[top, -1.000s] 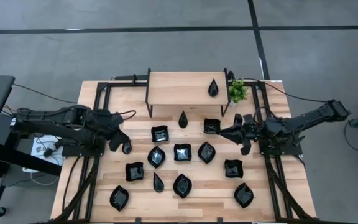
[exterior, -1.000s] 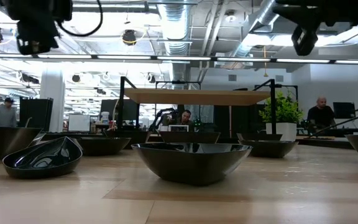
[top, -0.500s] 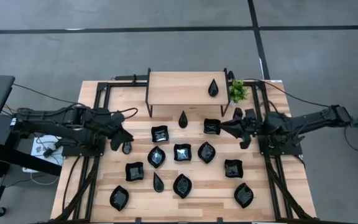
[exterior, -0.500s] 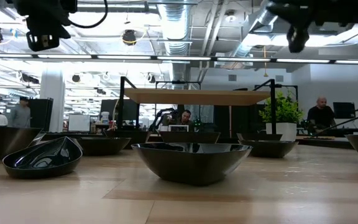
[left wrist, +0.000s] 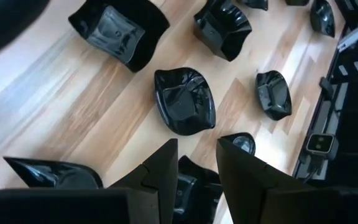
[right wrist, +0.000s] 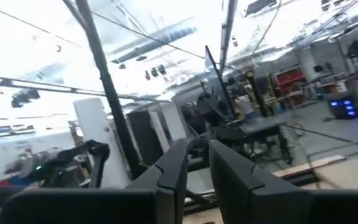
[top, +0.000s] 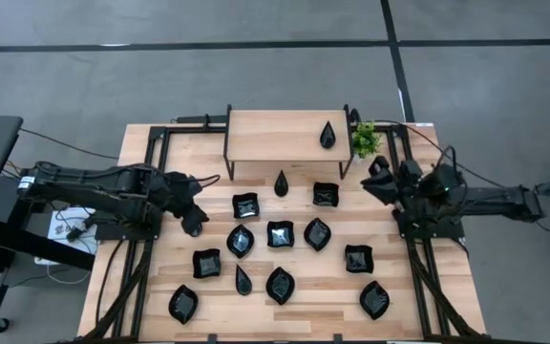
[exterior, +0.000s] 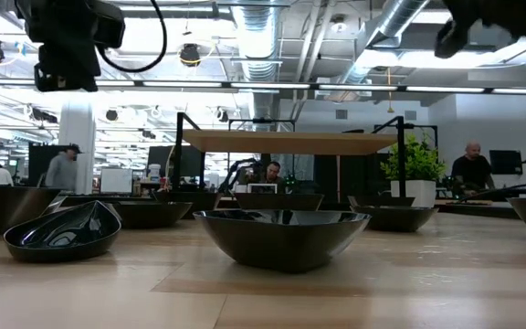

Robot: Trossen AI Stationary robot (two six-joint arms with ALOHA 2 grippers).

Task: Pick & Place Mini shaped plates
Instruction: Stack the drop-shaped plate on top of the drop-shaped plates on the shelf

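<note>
On the desk (top: 160, 277), black plates lay spread across the middle, and one teardrop plate (top: 327, 134) sat on the raised shelf (top: 275, 134) at the back, near the plant (top: 364, 140). A second teardrop (top: 282, 182) lay on the desk just in front of the shelf.

The left hand (top: 192, 223) hung above the desk's left part, and nothing was in it. In the left wrist view its two fingers (left wrist: 160, 171) stood a little apart with only a narrow gap between them, neither clenched nor wide. The right hand (top: 374, 178) was raised by the plant at the desk's right rear. Its wrist view looked out into the room, with a narrow gap between bare fingers (right wrist: 173, 165), so it held nothing either.

The nearest plate to the left hand was a teardrop plate right below it; next came the leaf plate (top: 241, 241) and the square plate (top: 245, 204), both toward the desk's middle from it. The left arm seemed the better placed for either. The leaf plate's long axis ran nearly straight front to back, with one tip toward the shelf and the other toward the front. A grip across its narrow width would probably suit best, so the wrist might need turning to match. The square plate had no long axis to speak of.
</note>
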